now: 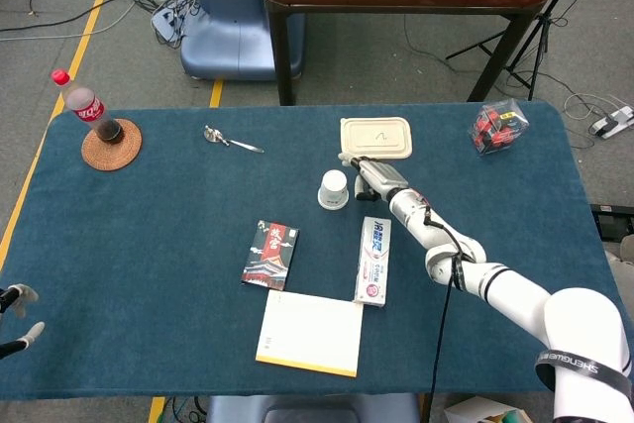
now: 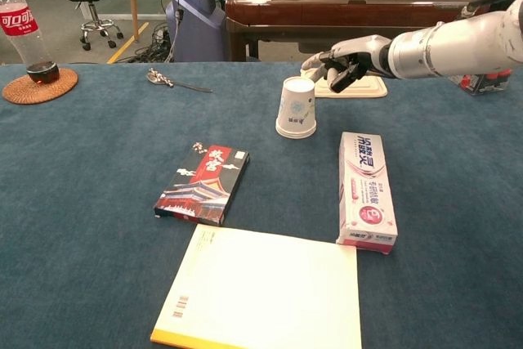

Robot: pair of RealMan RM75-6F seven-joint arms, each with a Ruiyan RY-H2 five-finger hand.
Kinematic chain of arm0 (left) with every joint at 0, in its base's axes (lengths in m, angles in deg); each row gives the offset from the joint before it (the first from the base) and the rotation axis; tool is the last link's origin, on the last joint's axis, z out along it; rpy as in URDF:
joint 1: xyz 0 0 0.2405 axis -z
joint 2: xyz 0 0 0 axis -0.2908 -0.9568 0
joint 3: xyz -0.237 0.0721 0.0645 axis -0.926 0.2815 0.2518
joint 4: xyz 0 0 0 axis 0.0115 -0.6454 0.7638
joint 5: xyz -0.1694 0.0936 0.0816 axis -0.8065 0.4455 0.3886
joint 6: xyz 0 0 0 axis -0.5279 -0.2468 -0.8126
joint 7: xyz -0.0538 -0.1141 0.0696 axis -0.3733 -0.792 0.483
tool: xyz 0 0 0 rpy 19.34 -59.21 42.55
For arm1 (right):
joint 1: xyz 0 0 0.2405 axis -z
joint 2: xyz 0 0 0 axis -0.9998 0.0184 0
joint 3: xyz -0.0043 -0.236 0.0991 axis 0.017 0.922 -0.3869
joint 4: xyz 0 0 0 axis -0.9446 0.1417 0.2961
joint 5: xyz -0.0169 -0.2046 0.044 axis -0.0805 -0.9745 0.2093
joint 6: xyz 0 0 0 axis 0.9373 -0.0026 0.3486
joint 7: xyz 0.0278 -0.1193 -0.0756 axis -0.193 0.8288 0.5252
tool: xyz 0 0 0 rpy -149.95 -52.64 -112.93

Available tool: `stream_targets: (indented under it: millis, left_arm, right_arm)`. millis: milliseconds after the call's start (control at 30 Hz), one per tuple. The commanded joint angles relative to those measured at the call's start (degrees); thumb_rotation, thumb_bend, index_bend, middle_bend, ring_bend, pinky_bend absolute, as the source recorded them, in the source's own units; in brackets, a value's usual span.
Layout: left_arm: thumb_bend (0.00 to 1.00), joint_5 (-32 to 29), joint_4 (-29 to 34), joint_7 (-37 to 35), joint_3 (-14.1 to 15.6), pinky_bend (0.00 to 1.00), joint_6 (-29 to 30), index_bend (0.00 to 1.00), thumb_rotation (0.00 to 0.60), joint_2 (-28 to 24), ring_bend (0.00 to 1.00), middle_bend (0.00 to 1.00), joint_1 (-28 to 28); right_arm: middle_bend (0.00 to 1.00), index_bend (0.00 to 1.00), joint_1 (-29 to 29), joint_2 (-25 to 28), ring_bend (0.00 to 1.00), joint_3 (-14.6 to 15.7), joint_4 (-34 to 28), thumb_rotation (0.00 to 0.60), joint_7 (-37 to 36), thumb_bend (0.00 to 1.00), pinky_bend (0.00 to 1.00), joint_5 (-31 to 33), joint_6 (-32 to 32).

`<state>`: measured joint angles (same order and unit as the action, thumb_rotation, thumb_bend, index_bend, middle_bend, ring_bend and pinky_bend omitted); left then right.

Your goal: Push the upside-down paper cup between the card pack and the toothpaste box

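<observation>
The white upside-down paper cup (image 1: 334,188) (image 2: 296,107) stands upright on its rim on the blue table, behind the gap between the card pack (image 1: 270,255) (image 2: 203,184) and the toothpaste box (image 1: 373,260) (image 2: 366,190). My right hand (image 1: 369,169) (image 2: 341,64) hovers just right of and behind the cup, close to its top, fingers apart and holding nothing. Whether it touches the cup is unclear. My left hand (image 1: 15,319) shows only at the head view's lower left edge, fingers apart and empty.
A pale lidded food tray (image 1: 375,137) (image 2: 372,85) lies behind my right hand. In front of the gap lies a yellow notepad (image 1: 310,332) (image 2: 270,292). Far left are a cola bottle (image 1: 84,106) on a coaster and a spoon (image 1: 230,140). At the back right stands a clear box (image 1: 498,127).
</observation>
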<state>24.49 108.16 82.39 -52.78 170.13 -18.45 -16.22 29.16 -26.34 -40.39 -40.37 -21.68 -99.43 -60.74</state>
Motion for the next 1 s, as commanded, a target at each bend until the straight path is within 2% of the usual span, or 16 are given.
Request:
stream_targets:
  millis: [33,333,1000]
  left_arm:
    - [0.21,0.1,0.0,-0.1,0.0,0.6,0.1,0.48,0.6,0.0,0.45,0.58,0.0]
    - [0.21,0.1,-0.1,0.1,0.0,0.6,0.0,0.48,0.6,0.0,0.45,0.58,0.0]
    - [0.21,0.1,-0.1,0.5,0.1,0.6,-0.1,0.48,0.6,0.1,0.45,0.58,0.0]
  right_arm:
    - [0.12,0.0,-0.2,-1.0,0.03,-0.4,1.1,0.6,-1.1,1.0,0.03,-1.6,0.8]
    - [0.15,0.0,0.3,-0.4,0.05,-1.4,0.0,0.6,-4.5,1.0,0.04,-5.3,1.7]
    - [0.17,0.0,1.0,0.1,0.08,-2.3,0.4,0.6,-9.1,1.0,0.05,-9.1,4.0]
